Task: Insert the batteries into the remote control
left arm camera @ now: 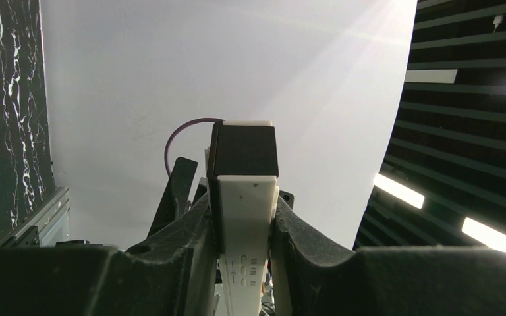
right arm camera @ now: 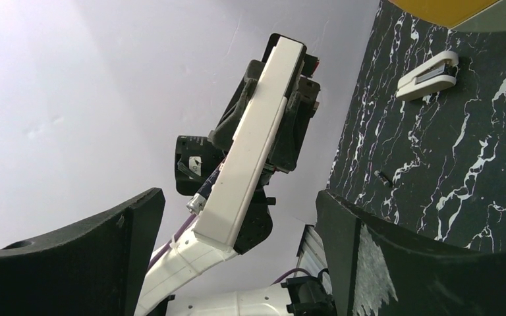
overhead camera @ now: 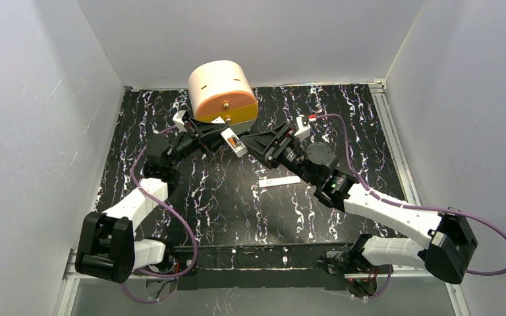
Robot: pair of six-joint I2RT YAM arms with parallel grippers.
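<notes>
White walls (overhead camera: 39,99) close in a black, white-veined bench (overhead camera: 224,217) on three sides.

From the near-left corner the left arm reaches toward the middle of the far edge. Its tool (left arm camera: 245,227) is pinched on the remote control (overhead camera: 232,142), a finger pressing each long side. The remote is held clear of the bench, above its far middle, just in front of a cream drum with an orange face (overhead camera: 223,92) that stands at the far edge. In the left wrist view, a white side with a small triangle mark and faint printed signs faces the camera, and the end beyond the fingers is black. From above, a coppery-brown patch shows in the handset; whether that is a battery I cannot tell.

A small white wedge-shaped piece (right arm camera: 428,74) lies on the bench close to the drum. A slim dark battery (right arm camera: 383,176) lies alone on the bench, apart from the wedge piece.

Just right of the remote, the right tool (right arm camera: 237,204) faces it with fingers spread wide and nothing between them; it is not touching the handset.

Nearer the middle of the bench, below that tool in the top view, lies a long narrow white bar (overhead camera: 279,181). The right arm runs back from there to the near-right corner.
</notes>
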